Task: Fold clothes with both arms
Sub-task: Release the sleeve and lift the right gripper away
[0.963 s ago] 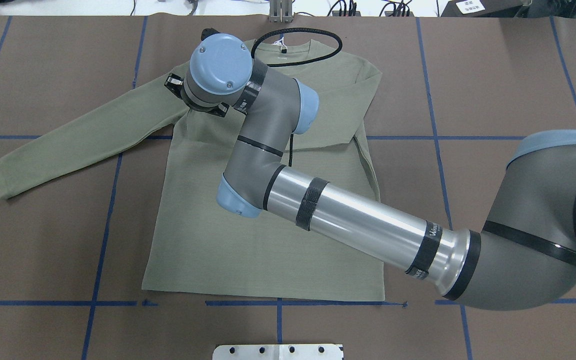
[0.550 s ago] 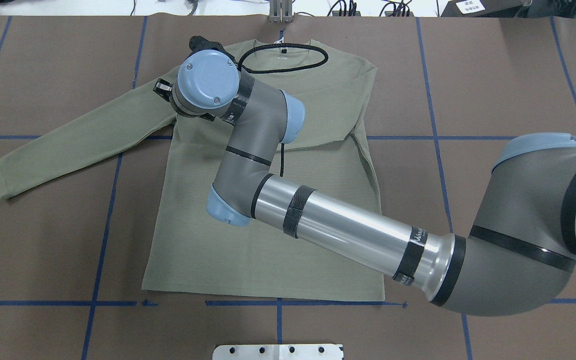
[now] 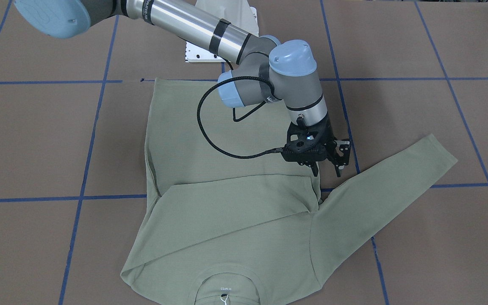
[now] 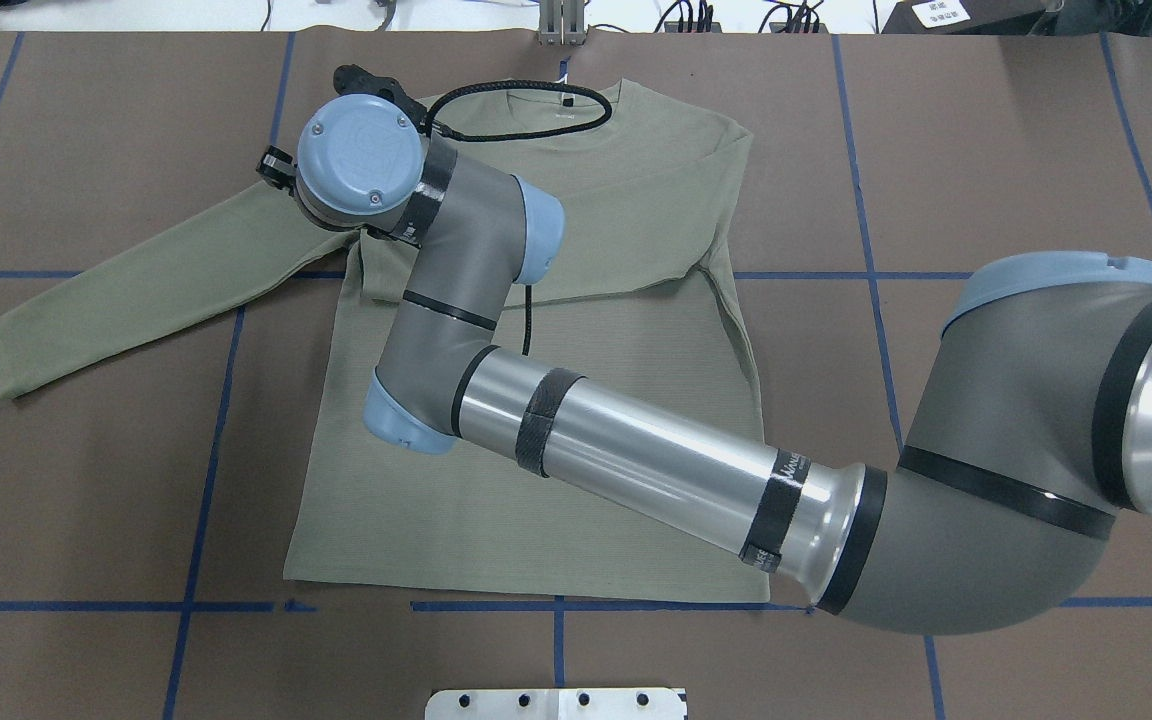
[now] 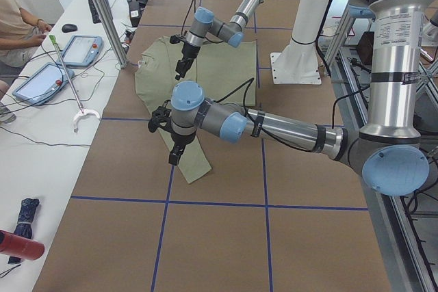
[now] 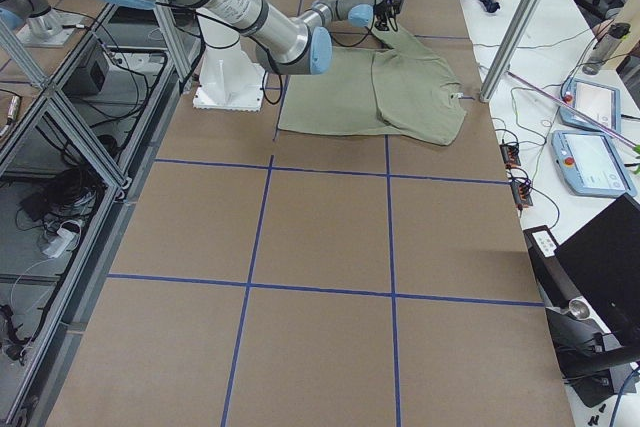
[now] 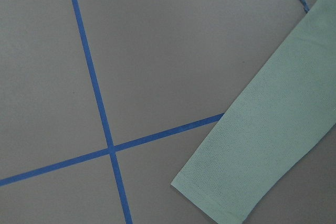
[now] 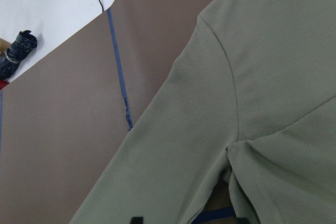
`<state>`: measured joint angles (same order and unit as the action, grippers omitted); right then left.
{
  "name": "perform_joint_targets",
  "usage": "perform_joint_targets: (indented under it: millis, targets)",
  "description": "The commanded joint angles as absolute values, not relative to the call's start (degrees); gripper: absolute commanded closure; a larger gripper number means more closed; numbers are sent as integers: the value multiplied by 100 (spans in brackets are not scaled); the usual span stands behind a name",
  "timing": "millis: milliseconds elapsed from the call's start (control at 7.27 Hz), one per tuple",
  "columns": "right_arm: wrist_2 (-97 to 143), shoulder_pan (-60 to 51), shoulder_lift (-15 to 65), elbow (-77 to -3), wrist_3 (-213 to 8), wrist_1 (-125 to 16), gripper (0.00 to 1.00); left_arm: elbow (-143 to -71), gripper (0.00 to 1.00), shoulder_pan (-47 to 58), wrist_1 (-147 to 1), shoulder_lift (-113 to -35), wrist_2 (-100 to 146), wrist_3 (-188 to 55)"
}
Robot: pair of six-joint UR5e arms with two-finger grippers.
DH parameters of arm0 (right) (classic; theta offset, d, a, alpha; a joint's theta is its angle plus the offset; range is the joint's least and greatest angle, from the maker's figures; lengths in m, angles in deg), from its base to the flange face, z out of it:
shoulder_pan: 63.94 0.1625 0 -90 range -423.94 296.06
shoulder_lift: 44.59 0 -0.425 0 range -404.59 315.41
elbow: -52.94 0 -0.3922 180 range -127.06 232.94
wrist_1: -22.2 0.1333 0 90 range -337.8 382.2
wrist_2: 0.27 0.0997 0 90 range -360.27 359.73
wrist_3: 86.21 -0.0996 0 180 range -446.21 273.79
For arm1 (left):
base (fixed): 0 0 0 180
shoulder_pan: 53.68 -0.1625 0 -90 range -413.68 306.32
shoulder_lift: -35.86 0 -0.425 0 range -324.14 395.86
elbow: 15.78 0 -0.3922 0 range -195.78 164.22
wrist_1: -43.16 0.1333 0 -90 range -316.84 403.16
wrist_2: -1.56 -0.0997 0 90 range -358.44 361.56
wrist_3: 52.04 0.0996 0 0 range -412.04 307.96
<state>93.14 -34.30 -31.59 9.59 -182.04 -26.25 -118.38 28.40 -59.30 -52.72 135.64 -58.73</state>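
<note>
Sage-green shirt (image 3: 176,140) lies flat on the brown paper table (image 3: 36,140), collar end at the bottom of the front-facing view.

Working hand first: the right arm (image 3: 176,19) comes in from the upper left of that view. Its right gripper (image 3: 327,173) hangs a bit right of centre with the fingers pointing down. The jaws are parted by a modest gap with nothing between them. It sits right where the shirt's side meets the underarm of the spread sleeve (image 3: 396,182). The tips don't touch cloth; they're well above it. Its wrist cam is full of shoulder seam and underarm.

Now left to right across the front view:
- Bare table crossed by blue tape (image 3: 57,198).
- The shirt body, with the black cable (image 3: 244,157) looping over it from the wrist.
- Lower centre, the folded sleeve (image 3: 227,203) laid across the chest.
- Below that, the neckline (image 3: 227,281) and white tag (image 3: 225,300) at the bottom edge.
- The spread sleeve running out flat toward the right.

In the left-side view the left arm (image 5: 287,128) is the big near one. Its left gripper (image 5: 172,155) hangs by that sleeve's end. Its wrist cam only shows the cuff (image 7: 220,198) at lower right plus a tape cross, no fingers. So wide or closed, can't tell.

From overhead, the right arm's forearm and elbow cover the middle of the shirt.
</note>
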Motion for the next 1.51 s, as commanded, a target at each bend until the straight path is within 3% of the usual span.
perform_joint_targets:
  millis: [0,275,550,688,825,962,1375]
  targets:
    - [9394,-3414,-2897,455,-18298,-2736,1,-11163,1,2247,-6646,-5447,13551,-6170]
    - [9735,-3222,-2161,-1079,-18220,-3910,1,-9996,1,1971,-7824,-5537,13559,-7070]
    - [10332,-2906,-941,-2364,-18167,-3932,1,-8397,1,1962,-8723,-6193,13577,-7426]
    - [10735,-2661,-230,-3084,-17966,-3932,1,-8163,6,1875,-9014,-6213,13586,-7523]
    - [11226,-2363,456,-3752,-17633,-3932,1,-8161,17,1744,-9026,-6214,13995,-8003]
    - [11632,-2125,837,-4072,-17369,-3924,1,-8152,19,1586,-9052,-6205,14155,-8121]
    - [11715,-2017,1025,-4190,-17358,-3915,1,-8161,25,1426,-9070,-6222,14148,-8166]
